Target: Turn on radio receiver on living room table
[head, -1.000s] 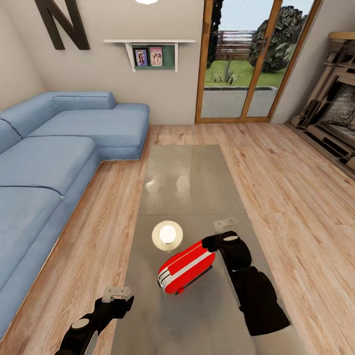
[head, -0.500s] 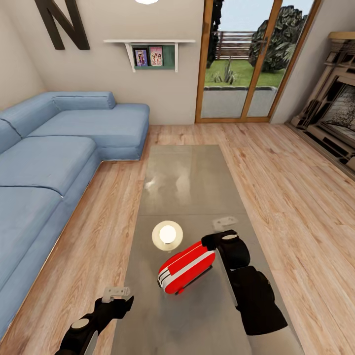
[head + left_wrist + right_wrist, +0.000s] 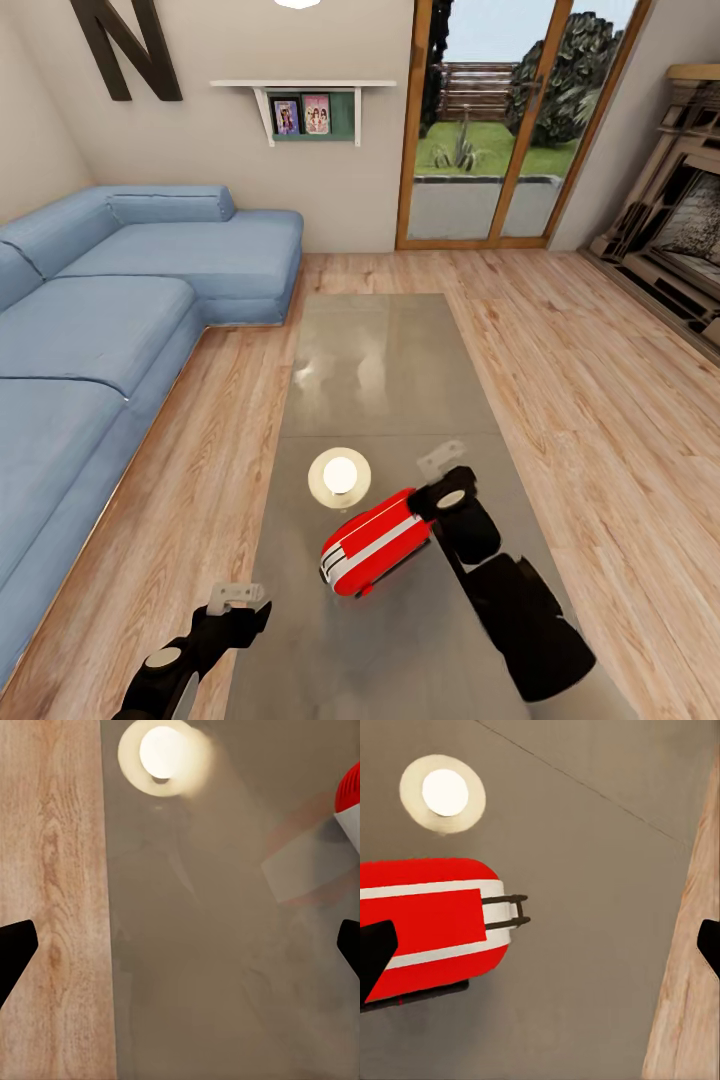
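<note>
Head view first: the radio receiver (image 3: pixel 378 541) lies on its side on the table (image 3: pixel 390 360), near the table's close end, just beside the round lamp reflection (image 3: pixel 339 476). Its long axis runs on a diagonal across the table, one end pointing towards the right gripper (image 3: pixel 441 462), the other back towards the left gripper (image 3: pixel 238 594).

And the right arm is clearly the nearer one! Its wrist sits right at the radio's far-right end, apparently touching it or all but touching, though contact can't be confirmed from here. Right wrist view shows the red body (image 3: pixel 431 922) with its white band under one dark fingertip (image 3: pixel 375 952), the thin wire handle (image 3: pixel 506 910) poking out into the space between the fingers. The other fingertip (image 3: pixel 709 945) is well out over the table's edge by the wood floor (image 3: pixel 690 967), so the jaws stand wide apart, gripping nothing.

Left gripper? It hangs at the table's near-left corner, well apart from the radio. Its wrist view shows both fingertips (image 3: pixel 15 952) spread to the picture's edges, empty too, with just a sliver of red (image 3: pixel 348 791) at the side.

So, by my reading, the switch-on press falls to the right arm: the radio lies off to one side of its open fingers rather than centred, and a small shift along that diagonal looks like the deciding move.
</note>
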